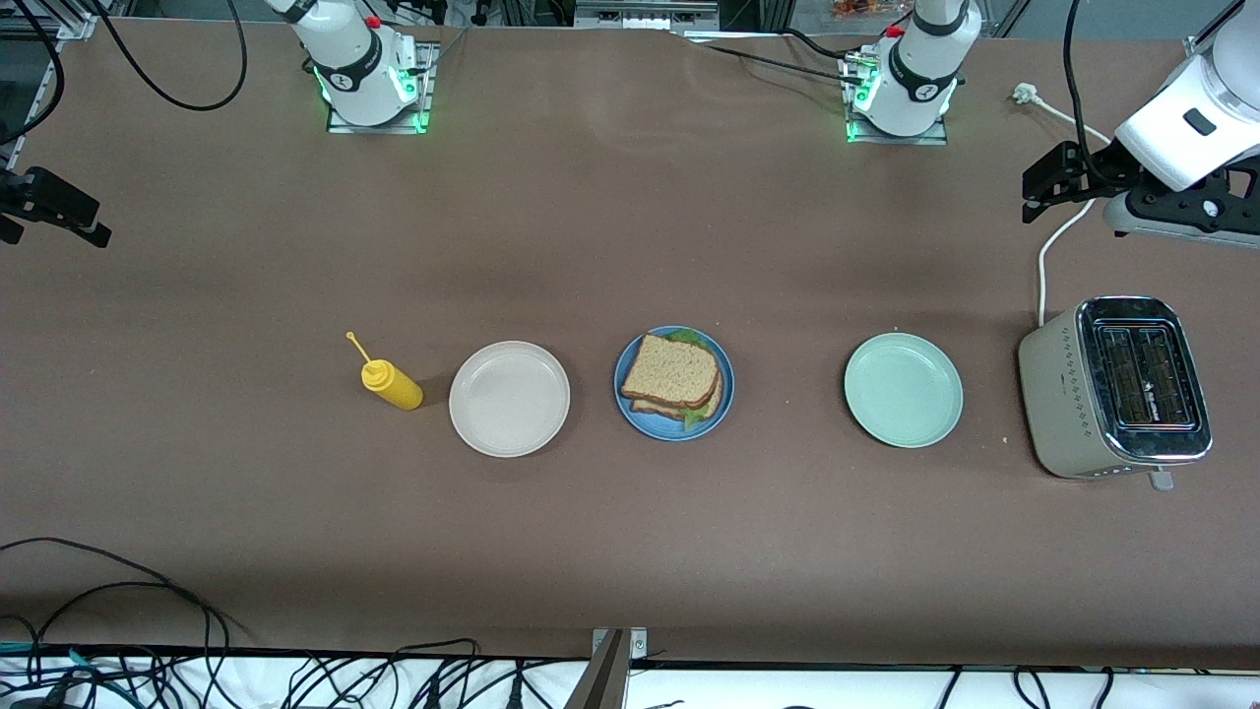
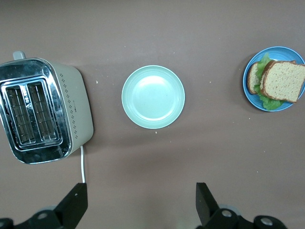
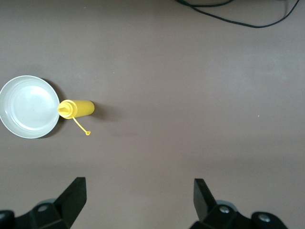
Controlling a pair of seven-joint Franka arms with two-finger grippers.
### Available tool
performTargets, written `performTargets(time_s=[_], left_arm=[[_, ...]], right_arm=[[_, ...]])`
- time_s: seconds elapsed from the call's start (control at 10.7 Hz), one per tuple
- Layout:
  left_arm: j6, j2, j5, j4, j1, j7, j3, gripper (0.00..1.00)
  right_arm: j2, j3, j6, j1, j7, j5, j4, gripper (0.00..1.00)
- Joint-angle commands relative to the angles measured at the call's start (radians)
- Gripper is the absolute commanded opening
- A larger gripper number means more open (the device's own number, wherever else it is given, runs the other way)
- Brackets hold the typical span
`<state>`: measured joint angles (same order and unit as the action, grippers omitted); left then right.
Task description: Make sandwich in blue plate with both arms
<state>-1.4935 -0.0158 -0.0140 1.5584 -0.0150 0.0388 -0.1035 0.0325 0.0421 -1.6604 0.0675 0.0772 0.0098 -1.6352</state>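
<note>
The sandwich (image 1: 672, 374), two brown-crusted bread slices with green lettuce showing at the edges, lies on the blue plate (image 1: 638, 418) in the middle of the table. In the left wrist view the sandwich (image 2: 284, 81) and the blue plate (image 2: 276, 49) also show. My left gripper (image 1: 1032, 197) hangs open and empty over bare table by the toaster's cord, at the left arm's end; its fingers stand wide apart in the left wrist view (image 2: 140, 200). My right gripper (image 1: 59, 222) hangs open and empty over bare table at the right arm's end, also seen in the right wrist view (image 3: 138, 195).
A pale mint-green plate (image 1: 903, 389) sits between the blue plate and a beige toaster (image 1: 1117, 386) with a white cord (image 1: 1043, 266). Toward the right arm's end stand a beige-white plate (image 1: 509, 398) and a yellow squeeze bottle (image 1: 392, 384). Cables lie along the table's near edge.
</note>
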Motion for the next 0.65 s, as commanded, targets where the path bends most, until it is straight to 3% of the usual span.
performTargets(time_s=[0.0,0.56], left_arm=[[0.019,0.020,0.019,-0.070,-0.010,-0.019,0.011,1.00],[0.021,0.019,0.016,-0.070,-0.008,-0.019,0.011,1.00]], right_arm=[[-0.008,-0.002,0.016,0.008,-0.005,0.010,0.025,1.00],[-0.006,-0.002,0.016,0.009,-0.011,0.010,0.025,1.00]])
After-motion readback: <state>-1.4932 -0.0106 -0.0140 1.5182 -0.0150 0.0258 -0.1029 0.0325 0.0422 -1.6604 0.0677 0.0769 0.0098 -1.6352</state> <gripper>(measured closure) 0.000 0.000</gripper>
